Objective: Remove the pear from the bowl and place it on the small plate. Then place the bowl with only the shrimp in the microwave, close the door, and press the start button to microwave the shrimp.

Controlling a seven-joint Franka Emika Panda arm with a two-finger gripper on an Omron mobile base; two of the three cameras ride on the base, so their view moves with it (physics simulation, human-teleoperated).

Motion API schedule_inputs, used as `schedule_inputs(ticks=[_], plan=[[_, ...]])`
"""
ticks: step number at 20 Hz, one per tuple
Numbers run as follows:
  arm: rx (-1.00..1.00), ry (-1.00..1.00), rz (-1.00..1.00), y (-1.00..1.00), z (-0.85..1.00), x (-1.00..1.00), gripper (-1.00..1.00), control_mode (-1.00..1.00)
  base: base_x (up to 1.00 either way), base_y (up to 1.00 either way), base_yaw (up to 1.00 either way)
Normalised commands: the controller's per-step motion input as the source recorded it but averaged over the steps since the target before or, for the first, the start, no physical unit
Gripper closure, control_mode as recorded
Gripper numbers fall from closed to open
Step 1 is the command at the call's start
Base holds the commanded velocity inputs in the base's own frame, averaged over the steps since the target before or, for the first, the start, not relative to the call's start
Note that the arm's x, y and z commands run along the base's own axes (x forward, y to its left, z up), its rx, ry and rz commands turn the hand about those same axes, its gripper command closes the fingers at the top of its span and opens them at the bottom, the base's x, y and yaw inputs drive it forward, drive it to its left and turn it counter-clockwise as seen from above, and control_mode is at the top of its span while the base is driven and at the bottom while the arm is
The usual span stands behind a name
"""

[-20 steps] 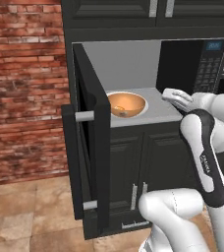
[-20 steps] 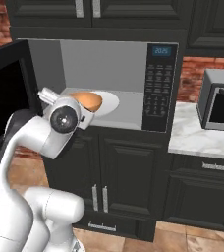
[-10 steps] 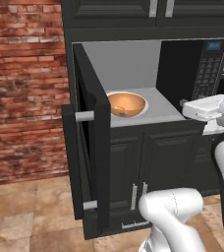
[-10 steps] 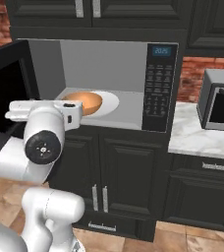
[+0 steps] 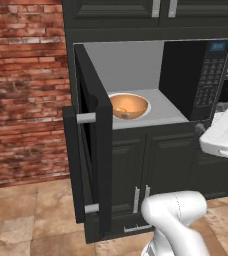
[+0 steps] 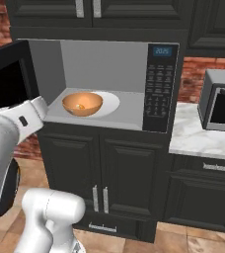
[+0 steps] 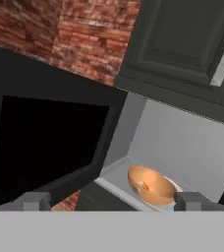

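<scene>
hand (image 7: pixel 112 201) wide, empty | bowl (image 7: pixel 151 185) ahead between fingertips, inside microwave (image 6: pixel 109 79)

A home kitchen is pretty clearly shown: built-in microwave (image 6: pixel 112 84), dark cabinets (image 6: pixel 104 173), marble counter (image 6: pixel 198 141), brick wall (image 5: pixel 23 90).

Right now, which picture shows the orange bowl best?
The right base view: the bowl sits in plain sight inside the microwave. In the left base view the open door crowds it, and the hand view shows it small and tilted.
</scene>
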Motion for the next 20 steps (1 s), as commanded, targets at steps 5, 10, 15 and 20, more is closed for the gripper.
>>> schedule_inputs(ticks=[5,10,15,20], plan=[[-0.36,-0.28,0.04,0.87,0.0,-0.98,-1.0,-1.0,0.0,0.0,0.0],[-0.32,-0.31,0.08,1.0,-0.1,-0.75,-1.0,-1.0,0.0,0.0,0.0],[-0.2,-0.19,0.01,1.0,-0.34,-0.43,-1.0,-1.0,0.0,0.0,0.0],[-0.24,0.01,0.0,1.0,-0.58,-0.06,-1.0,-1.0,0.0,0.0,0.0]])
